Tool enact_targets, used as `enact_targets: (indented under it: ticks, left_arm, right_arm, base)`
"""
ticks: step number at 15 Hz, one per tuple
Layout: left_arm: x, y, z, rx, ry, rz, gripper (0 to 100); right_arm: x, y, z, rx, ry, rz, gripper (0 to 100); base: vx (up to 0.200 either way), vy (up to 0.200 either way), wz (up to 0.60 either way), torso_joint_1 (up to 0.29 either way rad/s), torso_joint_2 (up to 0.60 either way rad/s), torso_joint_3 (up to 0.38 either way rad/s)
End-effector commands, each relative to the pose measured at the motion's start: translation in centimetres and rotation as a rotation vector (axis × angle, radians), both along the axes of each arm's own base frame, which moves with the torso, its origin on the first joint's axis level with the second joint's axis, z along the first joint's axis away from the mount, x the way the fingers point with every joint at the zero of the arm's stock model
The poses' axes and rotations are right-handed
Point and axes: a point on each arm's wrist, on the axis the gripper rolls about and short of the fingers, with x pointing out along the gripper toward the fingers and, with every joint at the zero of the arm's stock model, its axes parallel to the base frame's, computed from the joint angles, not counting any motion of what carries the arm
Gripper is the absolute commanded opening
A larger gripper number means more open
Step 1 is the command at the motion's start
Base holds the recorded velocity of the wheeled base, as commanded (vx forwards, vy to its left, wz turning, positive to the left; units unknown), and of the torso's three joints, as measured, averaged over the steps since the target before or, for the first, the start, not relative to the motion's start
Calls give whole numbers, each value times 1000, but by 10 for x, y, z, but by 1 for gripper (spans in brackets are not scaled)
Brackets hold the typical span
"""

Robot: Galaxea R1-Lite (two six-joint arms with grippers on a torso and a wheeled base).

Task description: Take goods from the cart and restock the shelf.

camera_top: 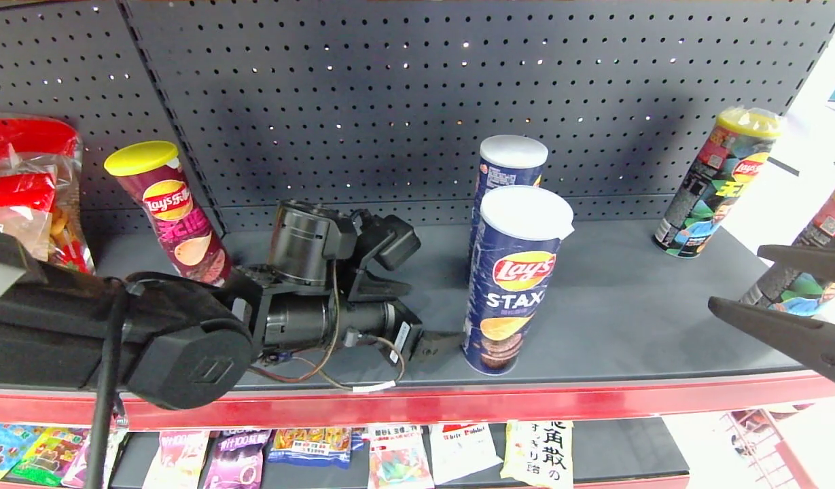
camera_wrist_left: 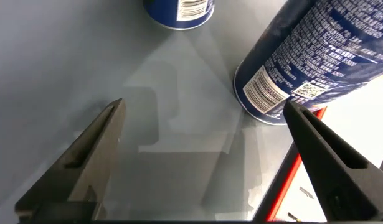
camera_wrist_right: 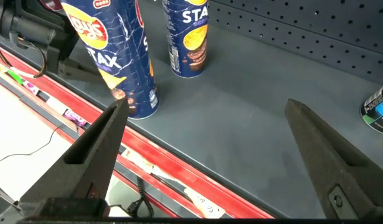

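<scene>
Two blue chip cans stand upright on the grey shelf [camera_top: 628, 319], the front can [camera_top: 513, 278] near the red edge and the rear can [camera_top: 510, 161] behind it. My left gripper [camera_top: 451, 339] lies low on the shelf just left of the front can's base, open and holding nothing. In the left wrist view the left gripper [camera_wrist_left: 205, 106] has the front can [camera_wrist_left: 303, 56] beside one finger and the rear can [camera_wrist_left: 179, 12] farther off. My right gripper [camera_top: 736, 278] hangs open at the shelf's right end. The right wrist view shows the right gripper [camera_wrist_right: 207, 106] apart from both cans [camera_wrist_right: 113, 50].
A purple can with a yellow lid [camera_top: 169, 210] leans at the left beside red snack bags [camera_top: 23, 183]. A black-green can [camera_top: 719, 183] stands at the back right, another can [camera_top: 825, 231] behind my right fingers. Several snack packets [camera_top: 322, 448] fill the lower shelf.
</scene>
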Motion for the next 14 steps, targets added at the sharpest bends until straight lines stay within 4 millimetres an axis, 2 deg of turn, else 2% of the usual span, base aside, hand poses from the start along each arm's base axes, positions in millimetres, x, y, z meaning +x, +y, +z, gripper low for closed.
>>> enact_targets:
  ticks: [1, 14]
  left_arm:
    - [1, -2, -1, 1, 1, -2, 100]
    - [3, -5, -2, 1, 1, -7, 100]
  right_arm:
    - [1, 0, 0, -1, 3, 1, 100]
    - [1, 0, -3, -3, 13, 0, 100]
  base:
    - [0, 0, 0, 0, 0, 0]
    - [0, 0, 0, 0, 0, 0]
